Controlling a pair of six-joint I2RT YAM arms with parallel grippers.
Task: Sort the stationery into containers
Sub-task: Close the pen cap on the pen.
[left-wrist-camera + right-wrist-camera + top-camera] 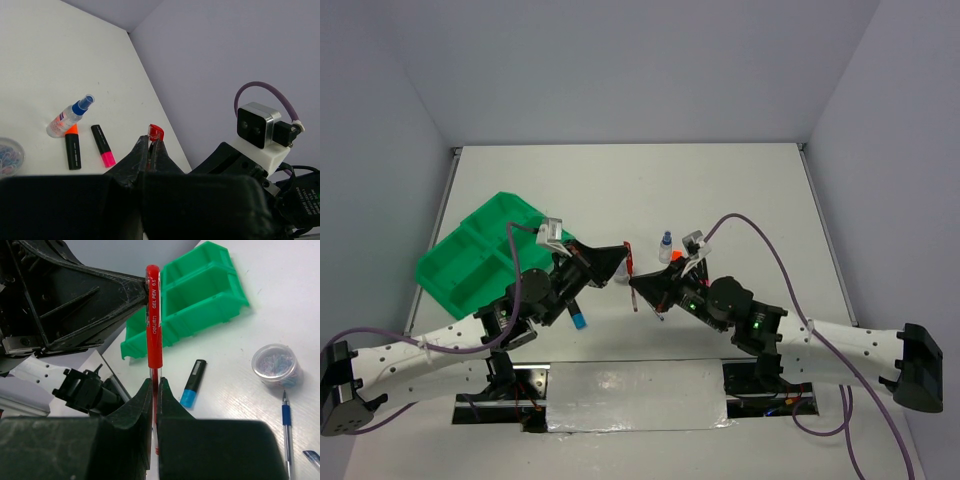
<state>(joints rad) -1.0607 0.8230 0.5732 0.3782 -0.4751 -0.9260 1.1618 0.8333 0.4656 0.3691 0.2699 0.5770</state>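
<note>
White table (620, 180); slim red gel pen (153, 315)

1. white table (620, 190), walls close on three sides.
2. green divided tray (470, 235) sits at its left side, skewed to the edge.
3. blue-capped clear bottle (69, 116) mid-table; orange highlighter (73, 149) and pink highlighter (103, 146) just beside it, side by side, not touching each other.
4. round clear tub (275, 365) near the blue pen (286, 426).
5. blue highlighter (193, 383) lies between tray and tub.
</note>
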